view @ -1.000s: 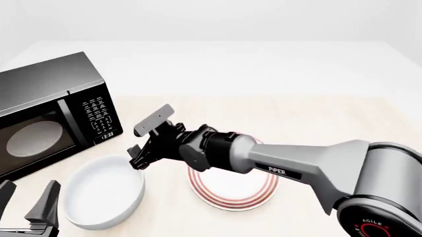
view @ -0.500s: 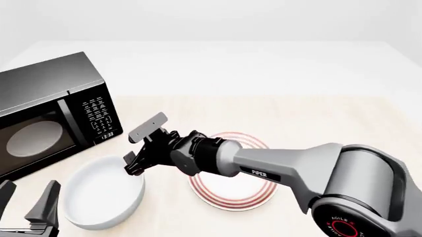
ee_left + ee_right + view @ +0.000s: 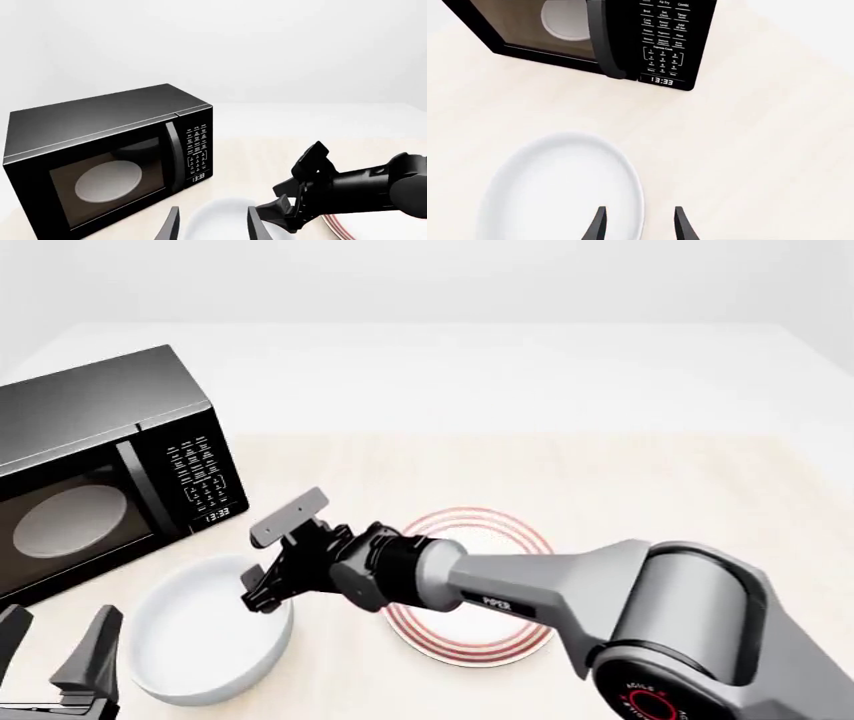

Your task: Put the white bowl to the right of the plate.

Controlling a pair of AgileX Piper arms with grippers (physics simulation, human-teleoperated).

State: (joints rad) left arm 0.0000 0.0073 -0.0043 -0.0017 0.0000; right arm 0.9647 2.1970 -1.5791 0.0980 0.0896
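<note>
Right gripper point(image 3: 274, 565) spread wide over white bowl point(image 3: 200, 640) rim, plate point(image 3: 467, 640) in front and left wrist views, left gripper point(image 3: 212, 227) parted.

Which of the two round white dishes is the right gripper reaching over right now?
The plain deep white bowl left of the red-ringed flat plate. The right gripper straddles its near-plate rim, jaws open; the plate lies under the forearm.

Right arm stretched across toward left; right gripper point(image 3: 267, 562) tilted down, 2 fingers point(image 3: 596, 225) spread apart, nothing between. Left gripper point(image 3: 54, 655) low at near left corner, fingers point(image 3: 171, 227) parted, holding nothing.
</note>
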